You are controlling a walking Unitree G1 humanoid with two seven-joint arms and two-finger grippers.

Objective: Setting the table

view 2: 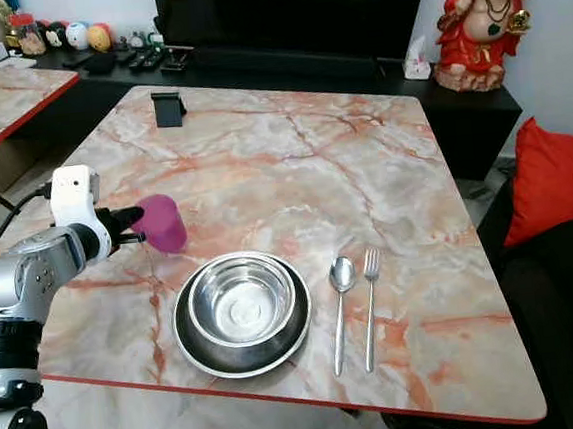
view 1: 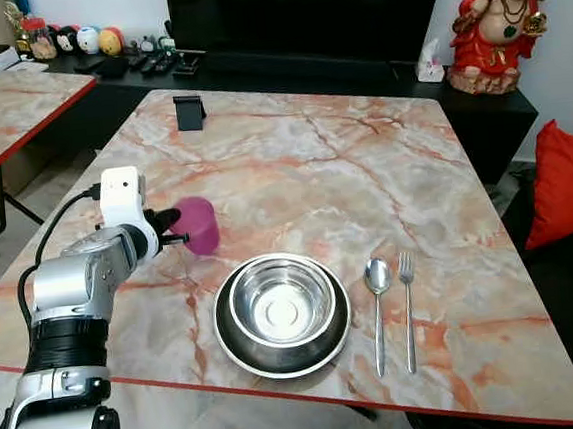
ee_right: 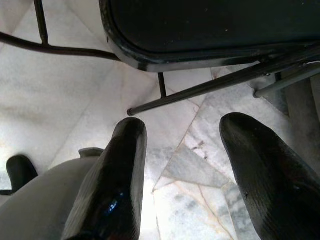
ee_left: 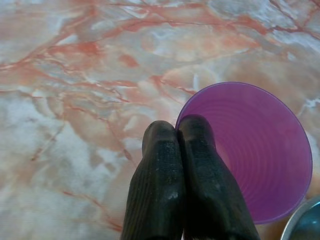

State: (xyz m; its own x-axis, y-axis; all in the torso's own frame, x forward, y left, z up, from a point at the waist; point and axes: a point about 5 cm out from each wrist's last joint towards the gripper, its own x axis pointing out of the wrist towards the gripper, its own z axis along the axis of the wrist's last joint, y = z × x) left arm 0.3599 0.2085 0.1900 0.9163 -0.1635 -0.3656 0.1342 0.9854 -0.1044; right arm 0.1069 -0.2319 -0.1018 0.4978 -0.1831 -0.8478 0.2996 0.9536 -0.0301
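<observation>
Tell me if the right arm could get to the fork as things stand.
Probably not right away: the right gripper hangs open low over the floor by a chair frame, while the fork lies on the table, unobstructed.

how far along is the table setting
Done: the bowl sits on its plate, with the spoon and fork laid beside it. In hand: the left gripper pinches the purple cup's rim. Left: setting the cup down by the plate.

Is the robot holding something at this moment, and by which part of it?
Yes. The left end effector holds the purple cup by its rim, fingers pinched on the wall. The right end effector is open and holds nothing.
</observation>
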